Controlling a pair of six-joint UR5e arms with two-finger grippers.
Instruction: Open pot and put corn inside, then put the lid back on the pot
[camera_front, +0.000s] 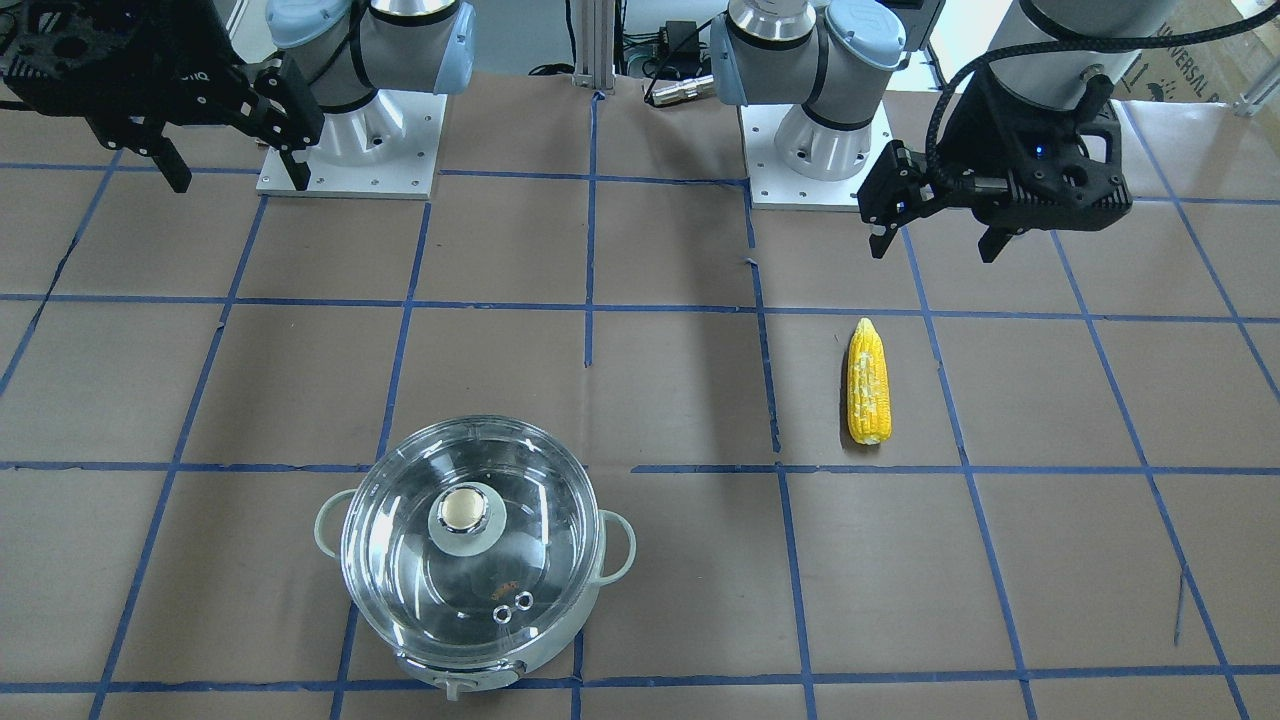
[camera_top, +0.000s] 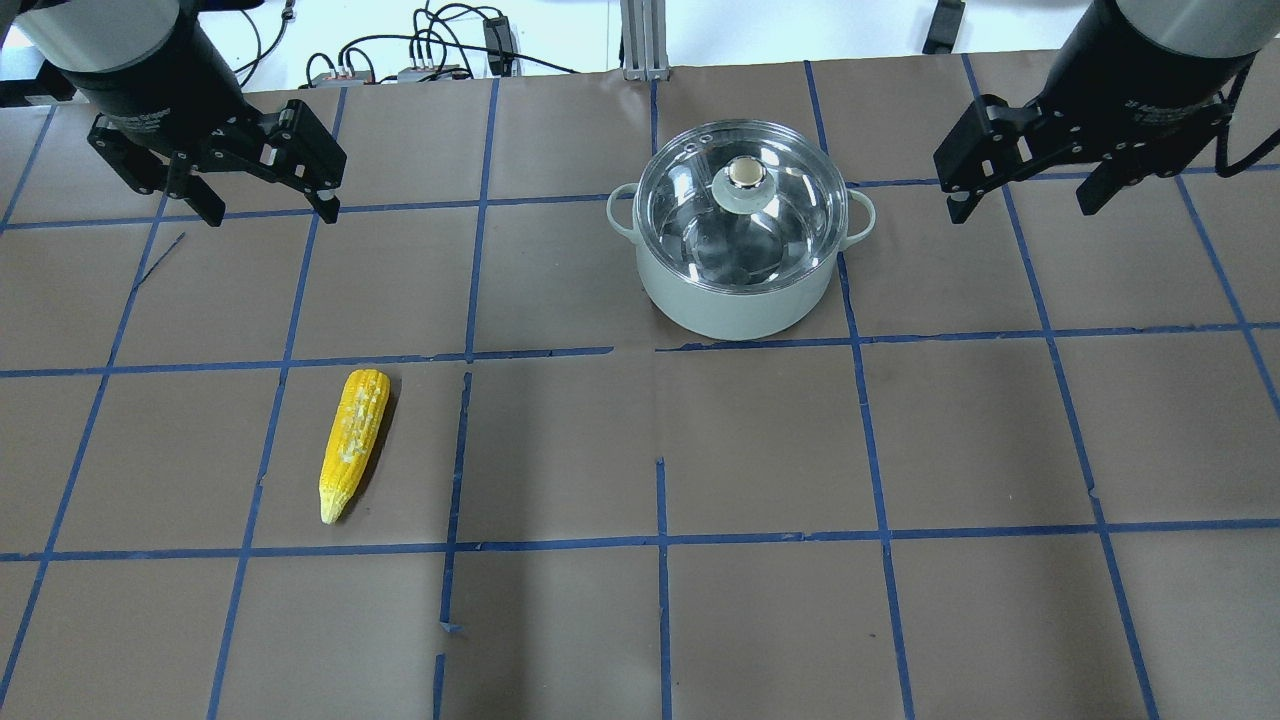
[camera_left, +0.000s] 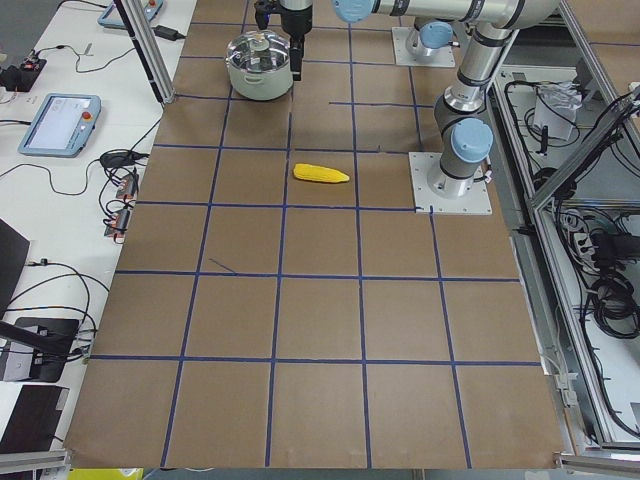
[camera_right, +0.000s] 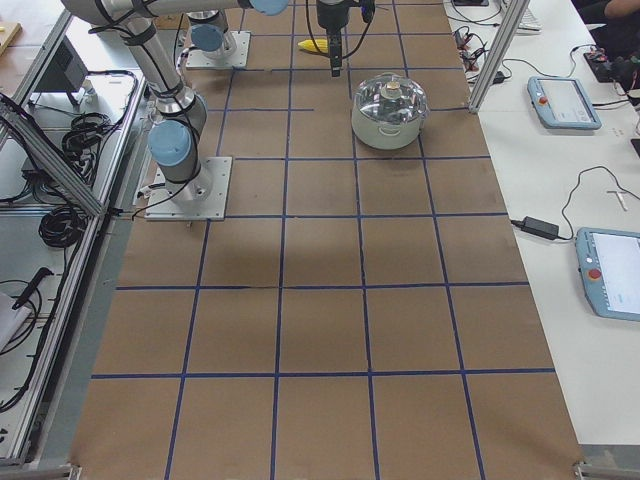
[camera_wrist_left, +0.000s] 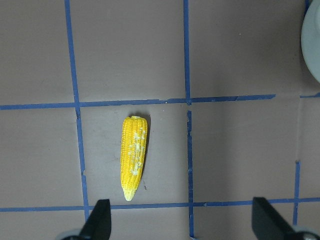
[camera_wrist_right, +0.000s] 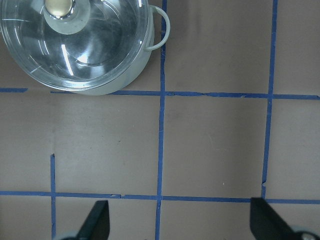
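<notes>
The pot (camera_top: 735, 300) stands at the far middle-right of the table with the glass lid (camera_top: 700, 210) on it. The corn (camera_top: 353, 440) lies flat on the left, tip toward the robot. My left gripper (camera_top: 272, 216) is open and empty, held high, beyond the corn. My right gripper (camera_top: 1023, 212) is open and empty, held high, right of the pot. The left wrist view shows the corn (camera_wrist_left: 133, 157) ahead of the open left gripper (camera_wrist_left: 182, 220). The right wrist view shows the pot (camera_wrist_right: 115, 80) and lid (camera_wrist_right: 90, 45) at the upper left, far from the right gripper (camera_wrist_right: 180, 220).
Brown paper with a blue tape grid covers the table (camera_top: 660, 600). Both arm bases (camera_front: 345, 140) sit at the robot's edge. Cables and a metal post (camera_top: 640, 40) lie past the far edge. Tablets (camera_right: 565, 100) rest on side benches.
</notes>
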